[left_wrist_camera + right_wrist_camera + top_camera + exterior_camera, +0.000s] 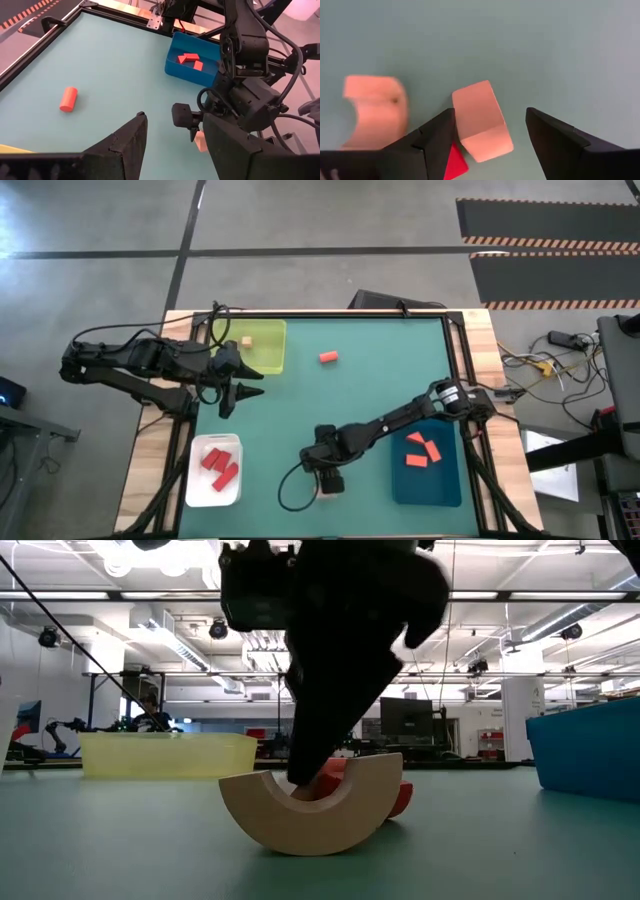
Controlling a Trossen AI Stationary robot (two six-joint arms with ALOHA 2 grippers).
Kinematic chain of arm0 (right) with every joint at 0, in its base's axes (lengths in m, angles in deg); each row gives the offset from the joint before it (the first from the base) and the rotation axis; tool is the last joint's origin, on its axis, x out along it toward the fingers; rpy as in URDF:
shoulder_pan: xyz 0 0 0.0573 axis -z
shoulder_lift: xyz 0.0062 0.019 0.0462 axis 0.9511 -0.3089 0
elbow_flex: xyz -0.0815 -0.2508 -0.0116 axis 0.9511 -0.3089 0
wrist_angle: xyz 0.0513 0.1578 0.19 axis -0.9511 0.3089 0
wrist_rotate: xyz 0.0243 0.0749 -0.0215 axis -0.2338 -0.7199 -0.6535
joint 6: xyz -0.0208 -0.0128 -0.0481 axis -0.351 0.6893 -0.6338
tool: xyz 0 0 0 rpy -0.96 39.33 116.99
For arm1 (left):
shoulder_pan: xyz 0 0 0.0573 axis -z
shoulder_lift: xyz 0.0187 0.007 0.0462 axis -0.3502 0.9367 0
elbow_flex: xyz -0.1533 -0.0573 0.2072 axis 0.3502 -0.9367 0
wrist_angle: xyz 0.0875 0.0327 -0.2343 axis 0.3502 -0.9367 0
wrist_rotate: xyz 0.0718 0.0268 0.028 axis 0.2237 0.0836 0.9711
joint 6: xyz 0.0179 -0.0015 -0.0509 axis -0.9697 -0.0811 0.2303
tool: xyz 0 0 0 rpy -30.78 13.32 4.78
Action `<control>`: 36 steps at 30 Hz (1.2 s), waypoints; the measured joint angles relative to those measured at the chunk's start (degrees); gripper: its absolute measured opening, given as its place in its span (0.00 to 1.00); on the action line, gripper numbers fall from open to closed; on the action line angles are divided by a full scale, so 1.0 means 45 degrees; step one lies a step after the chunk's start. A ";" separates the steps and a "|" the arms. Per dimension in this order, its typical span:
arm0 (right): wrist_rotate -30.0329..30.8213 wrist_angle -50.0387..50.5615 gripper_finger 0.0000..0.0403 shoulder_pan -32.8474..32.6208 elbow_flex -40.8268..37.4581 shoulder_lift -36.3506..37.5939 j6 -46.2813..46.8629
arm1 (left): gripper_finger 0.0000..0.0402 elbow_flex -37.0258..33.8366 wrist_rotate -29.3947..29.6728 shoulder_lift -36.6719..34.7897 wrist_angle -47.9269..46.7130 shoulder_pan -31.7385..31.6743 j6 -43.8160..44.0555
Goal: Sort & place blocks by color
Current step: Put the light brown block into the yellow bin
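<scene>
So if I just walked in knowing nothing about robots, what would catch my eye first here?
Probably the right arm's tool, reaching down at the table's near middle with its fingers open around a tan block, beside a tan arch piece. Next, the three trays: yellow-green at the far left, white at the near left holding red blocks, blue at the near right holding orange ones.

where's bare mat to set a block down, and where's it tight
Bare mat lies between the yellow-green tray and the blue tray, around the lone orange cylinder, and at the far right corner. Crowded: the front middle, where the right tool is down over a tan arch, tan cube and red piece. The left tool hovers beside the yellow-green tray.
</scene>
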 joint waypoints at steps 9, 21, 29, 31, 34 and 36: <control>0.0547 -0.0031 0.55 0.0399 0.0000 0.0081 0.0565 | 0.44 0.0000 0.0001 0.0015 0.0001 0.0000 -0.0029; 0.0288 -0.0035 0.60 0.0338 -0.0005 0.0359 0.2122 | 0.44 0.0000 0.0005 0.0029 0.0001 0.0000 0.0031; 0.0202 0.0809 0.60 0.0140 -0.0080 0.0355 0.2585 | 0.44 0.0000 0.0010 0.0029 0.0001 0.0000 -0.0042; 0.0209 0.0812 0.59 0.0139 -0.0193 0.0352 0.2647 | 0.44 0.0000 0.0010 0.0029 0.0001 0.0000 -0.0057; 0.0211 0.0741 0.56 0.0144 -0.0393 0.0345 0.2670 | 0.44 0.0000 0.0010 0.0029 0.0001 0.0000 -0.0256; 0.0207 0.0565 0.53 0.0149 -0.0553 0.0345 0.2726 | 0.44 0.0000 0.0010 0.0029 0.0001 0.0000 -0.0257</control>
